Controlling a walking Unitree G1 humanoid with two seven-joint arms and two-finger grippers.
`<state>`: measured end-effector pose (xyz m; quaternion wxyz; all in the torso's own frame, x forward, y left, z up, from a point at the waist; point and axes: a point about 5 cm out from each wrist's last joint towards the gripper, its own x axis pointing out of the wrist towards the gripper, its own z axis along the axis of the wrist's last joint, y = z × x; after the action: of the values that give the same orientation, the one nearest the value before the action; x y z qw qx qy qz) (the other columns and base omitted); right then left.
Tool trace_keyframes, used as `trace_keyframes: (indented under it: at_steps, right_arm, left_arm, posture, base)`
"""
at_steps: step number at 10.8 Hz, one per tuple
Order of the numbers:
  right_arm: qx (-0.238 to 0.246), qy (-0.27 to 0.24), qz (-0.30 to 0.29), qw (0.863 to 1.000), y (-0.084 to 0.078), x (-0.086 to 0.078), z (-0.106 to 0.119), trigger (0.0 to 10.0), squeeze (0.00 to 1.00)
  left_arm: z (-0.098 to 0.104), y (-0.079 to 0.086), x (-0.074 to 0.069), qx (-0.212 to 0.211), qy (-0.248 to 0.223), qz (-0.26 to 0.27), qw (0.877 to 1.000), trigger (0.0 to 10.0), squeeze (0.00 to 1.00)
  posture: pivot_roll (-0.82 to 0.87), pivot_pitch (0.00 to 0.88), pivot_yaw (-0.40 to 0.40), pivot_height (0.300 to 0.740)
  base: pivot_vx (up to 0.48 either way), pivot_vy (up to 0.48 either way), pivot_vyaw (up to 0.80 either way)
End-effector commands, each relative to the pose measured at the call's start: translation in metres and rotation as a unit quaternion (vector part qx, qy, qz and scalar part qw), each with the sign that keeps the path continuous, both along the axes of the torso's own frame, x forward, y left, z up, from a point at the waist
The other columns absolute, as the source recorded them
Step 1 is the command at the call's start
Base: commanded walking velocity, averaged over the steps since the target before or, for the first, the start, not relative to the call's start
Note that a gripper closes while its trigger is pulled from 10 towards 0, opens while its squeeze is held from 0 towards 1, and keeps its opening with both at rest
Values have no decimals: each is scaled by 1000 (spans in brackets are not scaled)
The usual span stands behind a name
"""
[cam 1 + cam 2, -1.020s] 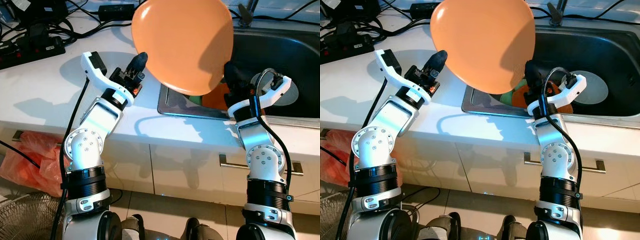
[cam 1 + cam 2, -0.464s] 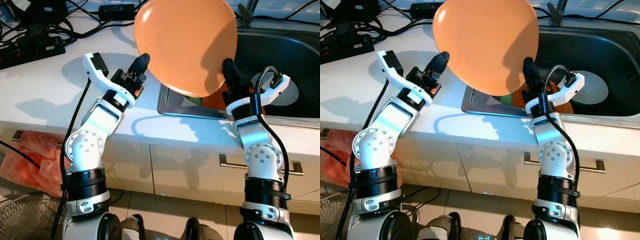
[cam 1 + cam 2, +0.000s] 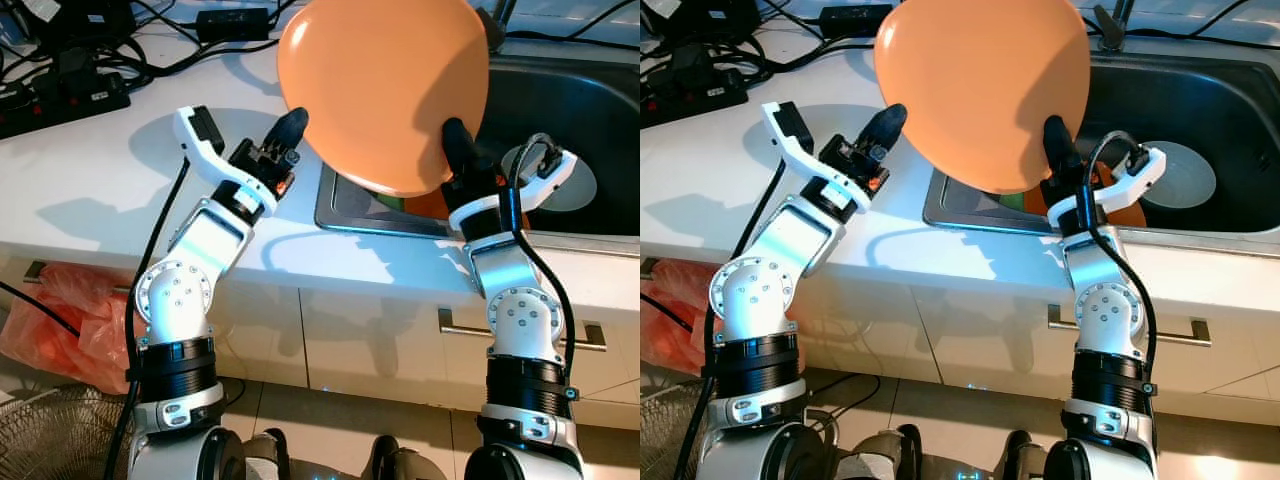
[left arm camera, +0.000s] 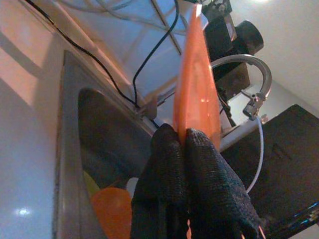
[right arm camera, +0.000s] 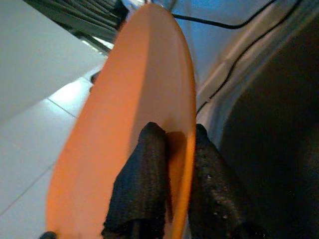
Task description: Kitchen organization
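Two grippers (both clamped) on orange plate point(image 3: 385, 90)

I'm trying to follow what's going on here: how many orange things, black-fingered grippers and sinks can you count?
Orange things: 3, the big plate held up by both grippers, a smaller orange piece in the sink, and a plastic bag on the floor.
Grippers: 2, left gripper, right gripper.
Sinks: 1, sink.
Total: 6

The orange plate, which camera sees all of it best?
The right eye view shows the orange plate best: nearly its whole round face, held up between both tools. The left eye view crops its top. The wrist views see it only at a slant, pinched by black fingers.
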<state>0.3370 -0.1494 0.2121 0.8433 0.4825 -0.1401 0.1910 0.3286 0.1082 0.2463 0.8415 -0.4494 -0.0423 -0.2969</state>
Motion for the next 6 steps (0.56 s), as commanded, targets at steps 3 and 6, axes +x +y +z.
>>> trace_keyframes:
  at_steps: [3,6]
  right_arm:
    - [5,-18,19,1000,7,-2,8,0,0]
    - [9,-20,19,1000,7,-2,8,0,0]
  left_arm:
    - [6,-5,-6,18,-29,-16,999,10000,0]
    - [-3,-10,-3,94,-31,4,995,10000,1000]
  posture:
    - [152,165,42,740]
    - [149,161,42,740]
  base:
    - [0,0,0]
    - [0,0,0]
